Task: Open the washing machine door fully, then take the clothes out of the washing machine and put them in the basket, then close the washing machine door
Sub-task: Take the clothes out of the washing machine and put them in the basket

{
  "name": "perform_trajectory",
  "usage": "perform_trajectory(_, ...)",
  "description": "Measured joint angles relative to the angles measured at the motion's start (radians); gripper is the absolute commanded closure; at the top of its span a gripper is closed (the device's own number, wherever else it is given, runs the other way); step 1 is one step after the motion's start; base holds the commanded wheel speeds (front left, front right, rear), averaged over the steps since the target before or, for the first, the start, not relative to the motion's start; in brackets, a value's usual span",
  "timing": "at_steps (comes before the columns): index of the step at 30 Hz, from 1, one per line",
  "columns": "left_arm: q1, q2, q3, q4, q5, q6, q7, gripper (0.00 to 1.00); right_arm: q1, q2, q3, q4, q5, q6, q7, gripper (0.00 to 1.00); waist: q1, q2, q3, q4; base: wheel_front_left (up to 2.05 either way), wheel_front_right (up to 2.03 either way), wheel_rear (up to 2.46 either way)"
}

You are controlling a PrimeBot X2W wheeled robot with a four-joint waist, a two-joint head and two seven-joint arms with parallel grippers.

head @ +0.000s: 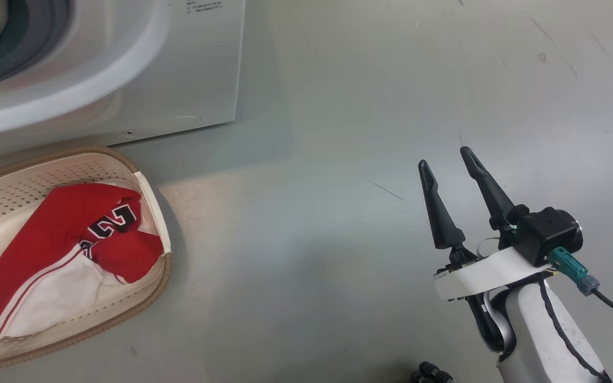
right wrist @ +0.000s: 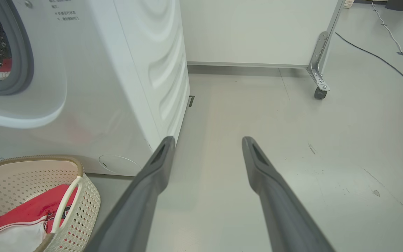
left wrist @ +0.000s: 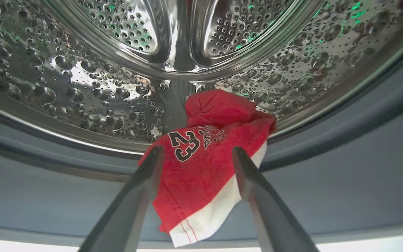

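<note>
The left gripper (left wrist: 198, 149) has its fingers wide apart and empty, framing a crumpled red-and-white jersey (left wrist: 201, 175), probably soft and light, at the perforated steel drum (left wrist: 82, 87) lip; pinch its bunched middle.

A smooth pale grey floor (right wrist: 327, 140), scuffed in places, meets a white panel (right wrist: 257, 31) on a caster (right wrist: 318, 92); cables (right wrist: 373, 54) trail across it.

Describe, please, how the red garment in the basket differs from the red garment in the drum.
The basket garment lies spread in the basket; the drum garment hangs bunched over the lip of the drum. The drum garment sits between the open fingers of the left gripper; the basket garment lies untouched. The drum garment's 23 reads plainly; the basket garment's lettering is partly folded under. Both are red with white panels.
</note>
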State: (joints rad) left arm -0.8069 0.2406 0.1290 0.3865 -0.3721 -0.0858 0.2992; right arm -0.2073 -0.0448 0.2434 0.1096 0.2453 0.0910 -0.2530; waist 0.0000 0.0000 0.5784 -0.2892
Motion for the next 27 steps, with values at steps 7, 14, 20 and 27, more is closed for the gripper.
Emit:
perform_trajectory(7,-0.099,0.035,0.041,0.09,-0.089,0.0,0.171,0.0,-0.018,0.0,0.016,0.0,0.011,-0.006,0.0,0.0,0.0,0.0,0.026,-0.031,0.0,0.0,0.0)
perform_trajectory(14,-0.186,0.096,0.047,0.138,-0.099,0.0,0.276,0.0,-0.037,0.001,0.039,0.0,0.027,-0.013,0.0,0.0,0.0,0.0,0.045,-0.059,0.0,0.0,0.0)
perform_trajectory(20,-0.243,0.109,0.021,0.166,-0.089,-0.005,0.328,0.0,-0.052,0.001,0.055,0.0,0.046,-0.023,0.0,0.0,0.0,0.0,0.065,-0.079,0.0,0.0,0.0)
perform_trajectory(27,-0.267,0.118,0.001,0.205,-0.081,-0.011,0.35,0.0,-0.057,0.001,0.058,-0.001,0.055,-0.032,0.0,0.0,0.0,0.0,0.079,-0.093,0.0,0.0,0.0)
